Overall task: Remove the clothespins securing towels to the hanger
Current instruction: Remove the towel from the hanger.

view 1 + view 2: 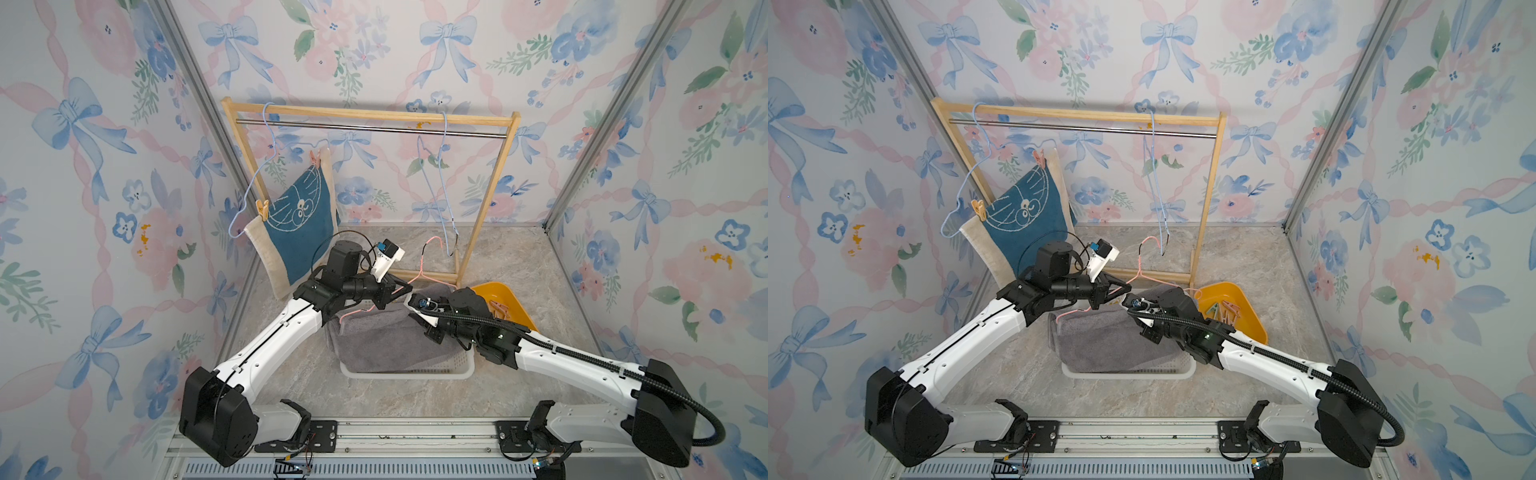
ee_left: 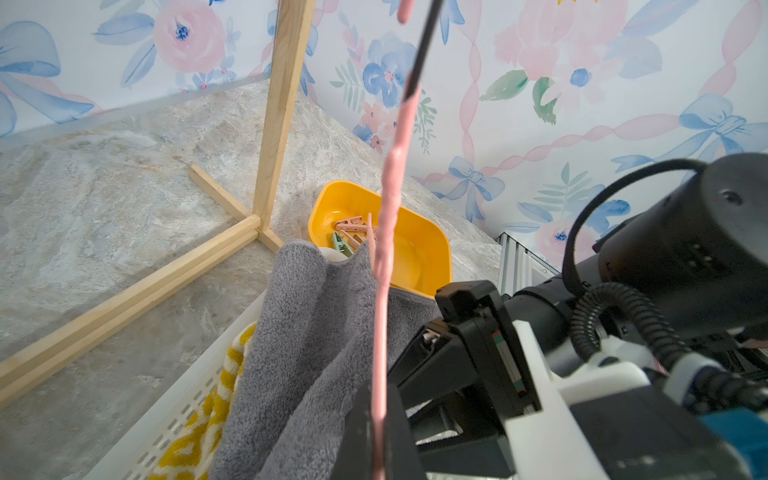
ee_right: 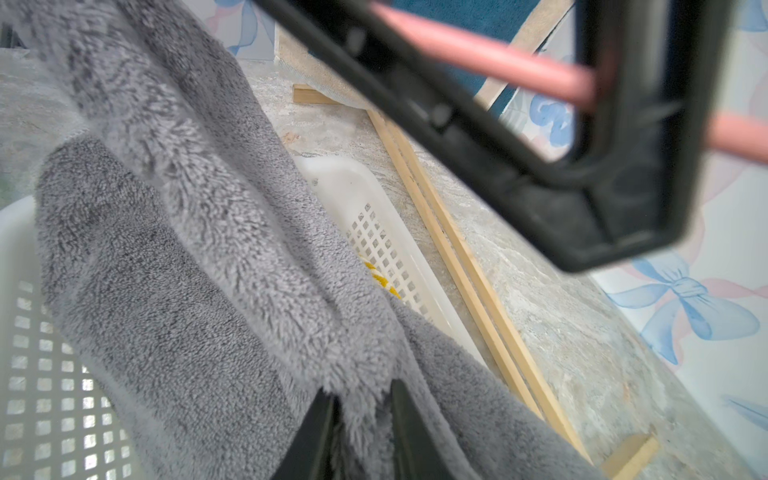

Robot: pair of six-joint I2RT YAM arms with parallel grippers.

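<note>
Floral-papered booth with a marbled floor (image 1: 519, 257) and a wooden rack (image 1: 365, 113) at the back. The left gripper (image 1: 400, 286) is pressed together on the pink hanger (image 1: 424, 266), holding it over the white basket (image 1: 407, 372). The right gripper (image 3: 361, 399) pinches a fold of the grey towel (image 3: 187, 249). That towel drapes from the hanger into the basket, on top of the yellow striped towel (image 2: 199, 428). No clothespin shows on the grey towel in any view. Loose clothespins (image 2: 353, 226), one of them green, lie in the yellow bin (image 2: 424, 249) just beside the basket.

Step in hand, as judged: drawing the grey towel off the hanger. The left arm should hold the hanger steady and raised. The right arm should pull the cloth down and along the wire, not across it, so the pile does not snag. The pinch should take a full fold, not loose fibres, and let go only once the towel is inside the rim.

Left to do: the blue towel (image 1: 303, 220) hangs from a blue hanger (image 1: 253, 183), fastened by an upper clothespin (image 1: 314, 158) and a lower clothespin (image 1: 262, 208).
</note>
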